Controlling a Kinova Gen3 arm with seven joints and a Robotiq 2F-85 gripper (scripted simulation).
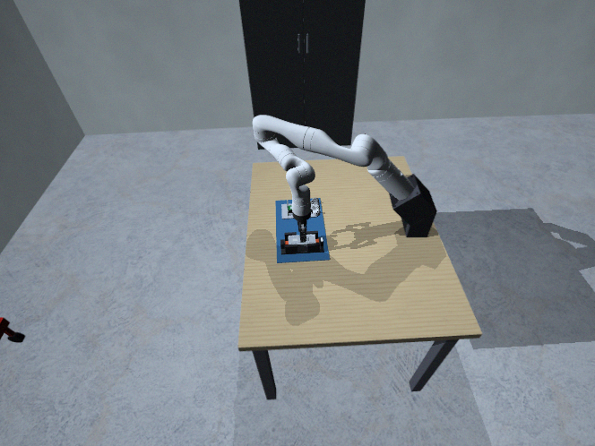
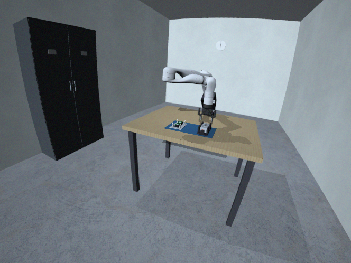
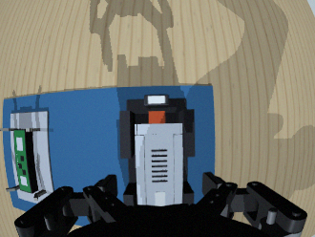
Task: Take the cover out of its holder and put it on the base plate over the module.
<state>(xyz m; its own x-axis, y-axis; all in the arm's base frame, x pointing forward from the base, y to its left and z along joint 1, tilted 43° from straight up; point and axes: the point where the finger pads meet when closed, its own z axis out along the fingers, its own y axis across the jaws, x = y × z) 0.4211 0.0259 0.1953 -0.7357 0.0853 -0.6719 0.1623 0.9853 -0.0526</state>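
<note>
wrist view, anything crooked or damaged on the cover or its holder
Nothing stands out: the pale cover sits straight in its black holder, with no dent visible, though its near end is hidden.

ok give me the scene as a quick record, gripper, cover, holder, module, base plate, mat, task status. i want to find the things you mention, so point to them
gripper: open, above the cover, holding nothing [image 1: 302, 235] [image 2: 205, 121]
cover: light grey, slotted top, seated in the holder [image 2: 205, 127] [image 3: 159, 164]
holder: black, around the cover, on the mat [image 1: 304, 248] [image 2: 203, 133] [image 3: 190, 139]
module: green board, uncovered, on the base plate [image 2: 178, 124] [image 3: 21, 162]
base plate: light grey, with thin upright posts [image 2: 176, 128] [image 3: 43, 143]
mat: blue, under holder and base plate [image 1: 300, 227] [image 2: 192, 129] [image 3: 83, 139]
task status: cover not yet on the module
</note>
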